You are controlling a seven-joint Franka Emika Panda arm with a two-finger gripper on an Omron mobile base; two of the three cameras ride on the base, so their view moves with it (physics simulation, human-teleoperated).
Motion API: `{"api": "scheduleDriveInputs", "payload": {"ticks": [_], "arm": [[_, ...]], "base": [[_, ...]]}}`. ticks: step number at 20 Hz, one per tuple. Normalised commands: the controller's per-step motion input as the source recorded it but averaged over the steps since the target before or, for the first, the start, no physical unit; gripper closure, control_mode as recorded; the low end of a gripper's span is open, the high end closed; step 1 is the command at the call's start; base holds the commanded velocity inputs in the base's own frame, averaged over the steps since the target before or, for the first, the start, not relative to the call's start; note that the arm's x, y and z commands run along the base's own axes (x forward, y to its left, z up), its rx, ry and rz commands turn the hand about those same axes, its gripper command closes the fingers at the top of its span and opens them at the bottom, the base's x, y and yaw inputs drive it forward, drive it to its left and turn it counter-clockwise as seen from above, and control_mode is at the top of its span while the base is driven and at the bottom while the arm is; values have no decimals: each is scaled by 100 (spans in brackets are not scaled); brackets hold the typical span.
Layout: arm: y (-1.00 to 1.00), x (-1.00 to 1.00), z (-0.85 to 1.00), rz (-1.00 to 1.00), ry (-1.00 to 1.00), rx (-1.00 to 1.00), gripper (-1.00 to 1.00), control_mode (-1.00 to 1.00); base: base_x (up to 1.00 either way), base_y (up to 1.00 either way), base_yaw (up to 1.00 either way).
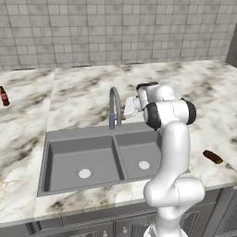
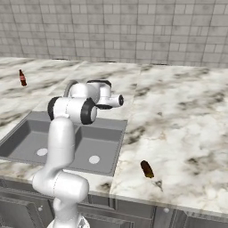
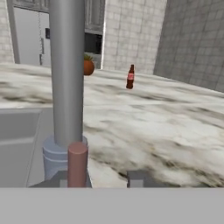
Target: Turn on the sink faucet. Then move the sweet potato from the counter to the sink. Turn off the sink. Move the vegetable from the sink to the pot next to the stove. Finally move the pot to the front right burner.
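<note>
The sink faucet, a tall grey gooseneck, stands behind the grey double sink. In the hand view its column rises close in front, with the reddish lever at its base. My gripper reaches the faucet's base from the right. Its jaws stand partly apart, and the lever sits just in front of the left fingertip. Nothing is clamped between them. The sweet potato lies on the marble counter, right of the sink near the front edge. No water shows at the spout.
A dark red bottle stands far left on the counter. A tiled wall runs behind it. An orange pot with a plant sits in the distance past the faucet.
</note>
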Motion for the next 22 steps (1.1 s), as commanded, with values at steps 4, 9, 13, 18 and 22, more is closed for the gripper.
{"api": "scheduleDriveInputs", "payload": {"ticks": [4,9,13,18,22], "arm": [[-2,0,0,-13,-2,0,100,-100],[-27,17,-8,-19,0,1,100,-100],[-40,22,-20,-19,1,3,100,-100],[-64,14,-28,-9,1,4,100,-100],[-70,7,-37,-5,0,5,100,-100]], "base": [[0,0,0],[0,0,0],[0,0,0],[0,0,0],[0,0,0]]}}
